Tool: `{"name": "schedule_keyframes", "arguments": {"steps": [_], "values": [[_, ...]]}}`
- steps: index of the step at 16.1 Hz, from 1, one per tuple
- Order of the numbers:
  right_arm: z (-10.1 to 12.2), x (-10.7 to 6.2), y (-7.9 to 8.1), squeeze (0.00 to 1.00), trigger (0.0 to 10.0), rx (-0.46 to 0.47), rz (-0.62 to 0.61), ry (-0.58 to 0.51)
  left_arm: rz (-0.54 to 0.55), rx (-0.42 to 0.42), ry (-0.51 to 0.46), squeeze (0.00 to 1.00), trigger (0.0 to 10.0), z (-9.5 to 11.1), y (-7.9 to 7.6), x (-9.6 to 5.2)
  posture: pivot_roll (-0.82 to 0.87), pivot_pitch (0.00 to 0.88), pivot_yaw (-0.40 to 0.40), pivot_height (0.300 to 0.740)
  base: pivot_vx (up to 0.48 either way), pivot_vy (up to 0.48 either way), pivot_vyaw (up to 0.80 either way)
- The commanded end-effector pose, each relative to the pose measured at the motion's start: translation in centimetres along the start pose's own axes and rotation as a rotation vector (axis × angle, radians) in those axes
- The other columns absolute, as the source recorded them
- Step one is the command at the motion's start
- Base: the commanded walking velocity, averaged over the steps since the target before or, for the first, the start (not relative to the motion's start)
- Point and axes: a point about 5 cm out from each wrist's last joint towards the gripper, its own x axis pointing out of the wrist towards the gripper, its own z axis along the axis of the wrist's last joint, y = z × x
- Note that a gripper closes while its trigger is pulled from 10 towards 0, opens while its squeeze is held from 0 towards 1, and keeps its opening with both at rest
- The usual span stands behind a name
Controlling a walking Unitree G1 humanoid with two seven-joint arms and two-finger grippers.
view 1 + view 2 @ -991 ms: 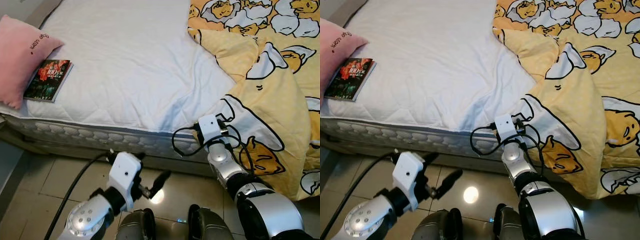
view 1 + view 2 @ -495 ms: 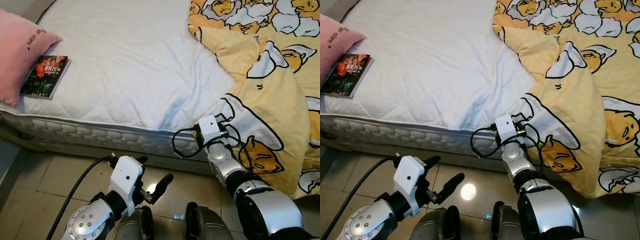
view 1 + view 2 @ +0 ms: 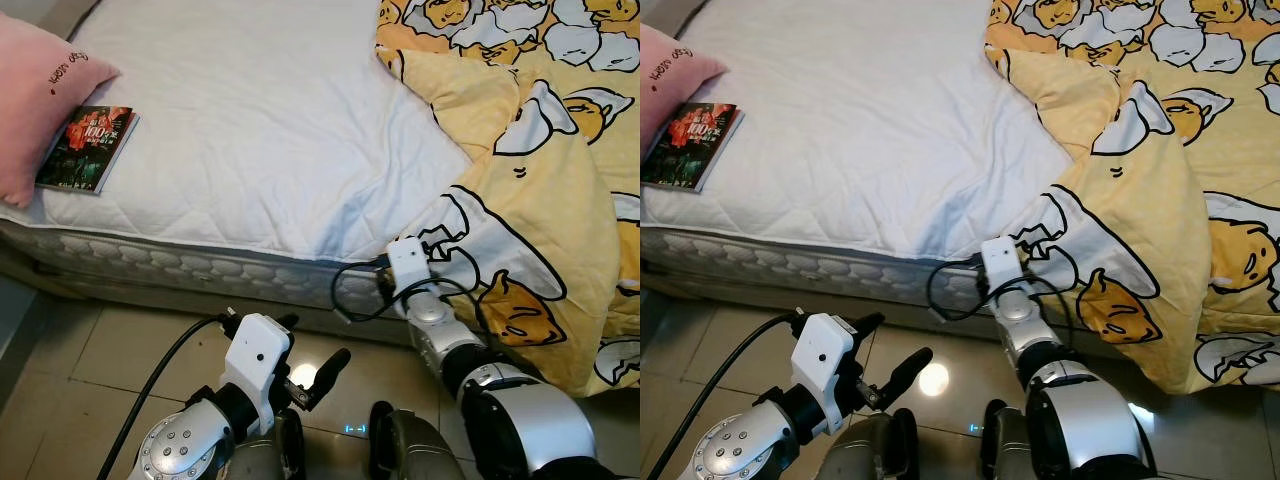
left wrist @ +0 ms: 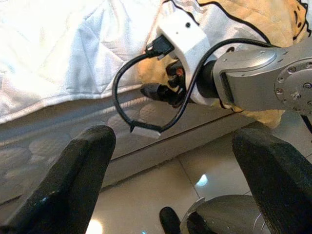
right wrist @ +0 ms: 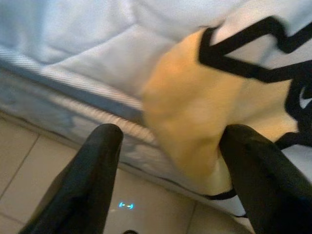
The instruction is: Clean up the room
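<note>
A yellow cartoon-print blanket (image 3: 540, 180) lies crumpled on the right side of the bed and hangs over its front edge. My right gripper (image 5: 170, 136) is at the blanket's left corner, by the mattress edge. It is open, with the yellow corner between its fingers (image 5: 102, 161). My left gripper (image 3: 310, 345) hovers high over the floor in front of the bed, open and holding nothing. A book (image 3: 87, 148) with a dark red cover lies on the white sheet (image 3: 260, 130) at the left, next to a pink pillow (image 3: 35, 100).
The mattress edge (image 3: 180, 265) runs across in front of me. Beige floor tiles (image 3: 90, 360) lie between me and the bed. A black cable (image 3: 150, 380) trails from my left wrist.
My right wrist has shifted slightly left and lower along the bed's edge at the blanket corner. The left gripper stays open over the floor. The view has drifted a little.
</note>
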Motion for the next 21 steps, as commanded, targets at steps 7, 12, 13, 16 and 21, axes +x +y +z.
{"name": "schedule_keyframes", "arguments": {"steps": [7, 12, 13, 16, 21], "values": [[-0.4, -0.1, 0.7, 0.00, 0.0, 0.040, 0.032, 0.001, -0.073, -0.014, 0.004, 0.00, 10.0, -0.2, -1.0, 0.3, 0.15, 0.280, 0.077, 0.740, 0.000, 0.000, 0.00], [-2.8, -1.0, 3.0, 0.00, 0.0, 0.021, 0.148, 0.016, -0.077, -0.003, -0.016, 0.00, 10.0, 0.1, -0.1, 1.5, 0.11, 0.259, 0.090, 0.740, 0.000, 0.000, 0.00], [-3.6, -1.3, 3.6, 0.00, 0.0, 0.007, 0.174, 0.031, -0.077, -0.005, -0.017, 0.00, 10.0, 0.1, -0.1, 1.5, 0.11, 0.257, 0.093, 0.740, 0.000, 0.000, 0.00], [-8.3, -3.7, 7.0, 0.00, 0.0, -0.067, 0.324, 0.134, -0.089, -0.005, -0.014, 0.00, 10.0, 0.0, -0.2, 1.6, 0.11, 0.246, 0.101, 0.740, 0.000, 0.000, 0.00], [-6.1, -3.0, 3.8, 1.00, 10.0, -0.009, 0.105, -0.085, 0.044, 0.039, -0.034, 0.00, 10.0, -0.1, 2.8, 2.7, 0.07, 0.172, 0.074, 0.740, 0.000, 0.000, 0.00]]}}
